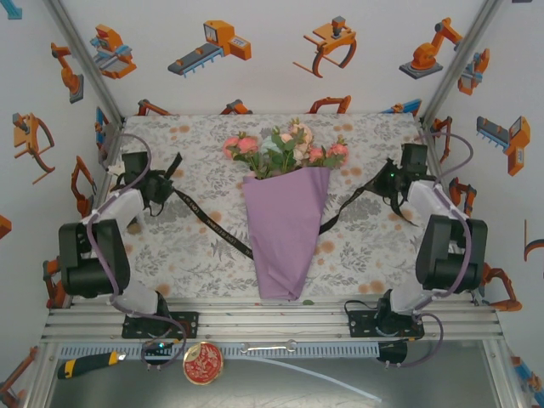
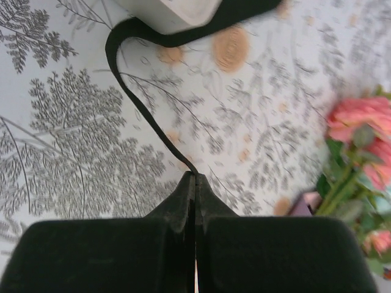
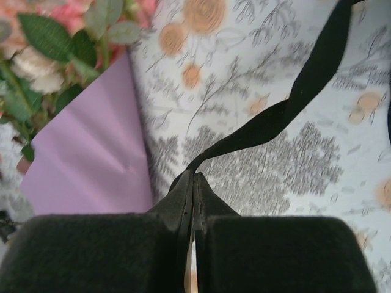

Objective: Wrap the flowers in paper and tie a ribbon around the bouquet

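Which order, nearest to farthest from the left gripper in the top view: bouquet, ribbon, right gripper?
1. ribbon, pinched in the left gripper itself.
2. bouquet, in the middle, to its right.
3. right gripper, beyond the bouquet, on the right side.

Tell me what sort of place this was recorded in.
Probably a lab robot enclosure, not a florist's: aluminium frame posts, walls papered with cartoon robot arms, and a left arm and right arm bolted to a slotted rail beside a floral tablecloth.

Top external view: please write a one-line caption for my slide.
Left pincer and right pincer each grip an end of the ribbon, which runs under the bouquet.
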You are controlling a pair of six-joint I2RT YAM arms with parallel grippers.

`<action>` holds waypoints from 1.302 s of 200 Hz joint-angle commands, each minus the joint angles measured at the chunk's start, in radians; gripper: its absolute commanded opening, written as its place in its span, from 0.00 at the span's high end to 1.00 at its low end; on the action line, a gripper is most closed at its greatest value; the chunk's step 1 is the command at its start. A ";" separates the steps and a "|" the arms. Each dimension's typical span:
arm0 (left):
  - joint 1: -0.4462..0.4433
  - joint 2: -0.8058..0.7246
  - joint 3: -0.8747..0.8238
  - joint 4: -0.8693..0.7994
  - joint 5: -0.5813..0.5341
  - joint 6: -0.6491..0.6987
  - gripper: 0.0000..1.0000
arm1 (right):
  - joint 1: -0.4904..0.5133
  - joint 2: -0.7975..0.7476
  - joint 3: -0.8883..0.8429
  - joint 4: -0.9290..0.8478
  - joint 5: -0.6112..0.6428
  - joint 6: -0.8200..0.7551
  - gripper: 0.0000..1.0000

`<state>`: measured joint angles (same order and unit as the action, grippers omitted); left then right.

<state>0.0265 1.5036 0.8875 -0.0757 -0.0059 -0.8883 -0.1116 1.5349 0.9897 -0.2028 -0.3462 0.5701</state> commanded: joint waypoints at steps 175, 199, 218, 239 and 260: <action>-0.279 -0.481 -0.170 -0.155 -0.085 0.214 1.00 | 0.748 0.070 0.346 -0.284 0.353 -0.006 0.41; -0.282 -0.471 -0.159 -0.177 -0.099 0.229 1.00 | 0.804 0.151 0.372 -0.235 0.426 0.119 0.47; -0.282 -0.479 -0.162 -0.188 -0.108 0.227 1.00 | 0.813 0.210 0.407 -0.220 0.447 -0.083 0.54; -0.281 -0.488 -0.172 -0.179 -0.102 0.229 1.00 | 0.810 0.256 0.432 -0.280 0.428 -0.369 0.44; -0.282 -0.482 -0.171 -0.183 -0.103 0.238 1.00 | 0.792 0.308 0.463 -0.349 0.389 -0.514 0.37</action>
<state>-0.2501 1.0313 0.6956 -0.2436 -0.0971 -0.6830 0.7002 1.8072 1.3903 -0.4610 0.0460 0.3252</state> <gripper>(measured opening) 0.007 0.608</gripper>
